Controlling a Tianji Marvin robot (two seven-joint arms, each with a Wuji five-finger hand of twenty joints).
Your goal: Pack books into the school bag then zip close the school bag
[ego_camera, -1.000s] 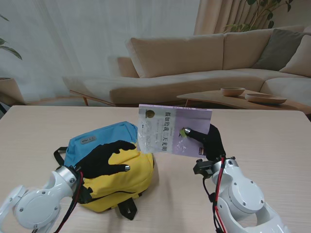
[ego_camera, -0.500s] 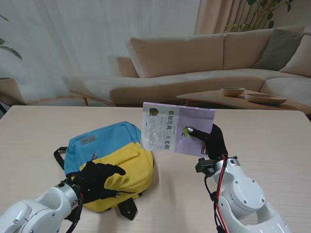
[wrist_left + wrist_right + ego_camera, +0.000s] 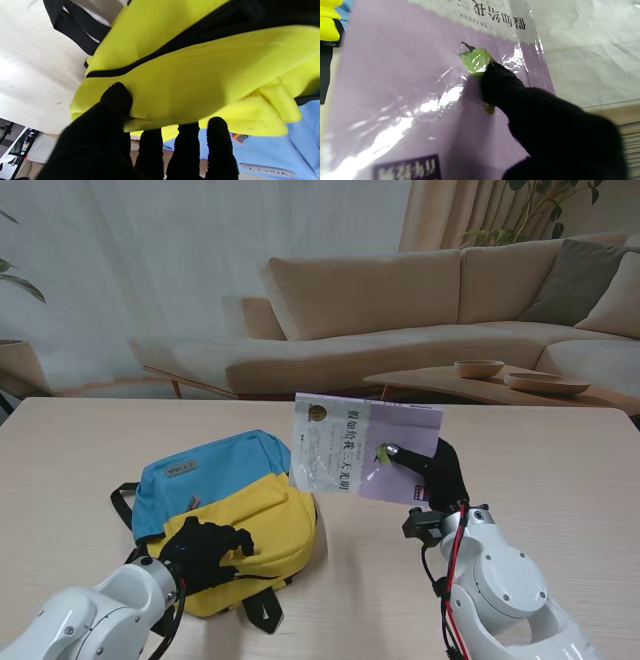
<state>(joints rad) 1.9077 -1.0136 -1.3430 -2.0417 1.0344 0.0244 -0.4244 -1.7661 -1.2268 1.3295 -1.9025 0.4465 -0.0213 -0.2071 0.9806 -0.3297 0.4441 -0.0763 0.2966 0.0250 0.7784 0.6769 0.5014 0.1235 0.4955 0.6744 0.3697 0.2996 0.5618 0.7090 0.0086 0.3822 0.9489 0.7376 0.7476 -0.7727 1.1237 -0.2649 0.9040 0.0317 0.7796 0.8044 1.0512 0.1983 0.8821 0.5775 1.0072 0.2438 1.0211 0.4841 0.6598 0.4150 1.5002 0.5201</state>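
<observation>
left hand (image 3: 205, 548): closing on yellow flap of school bag (image 3: 235, 510) at its near edge, likely to open its mouth | right hand (image 3: 432, 470): clamped on purple book (image 3: 365, 446), held upright above tabletop (image 3: 560, 470) beside bag; ready for insertion

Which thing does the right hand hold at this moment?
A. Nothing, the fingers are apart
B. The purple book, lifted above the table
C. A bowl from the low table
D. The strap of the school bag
B: the right hand grips the purple book by its edge, with the thumb on the cover, beside the school bag.
</observation>
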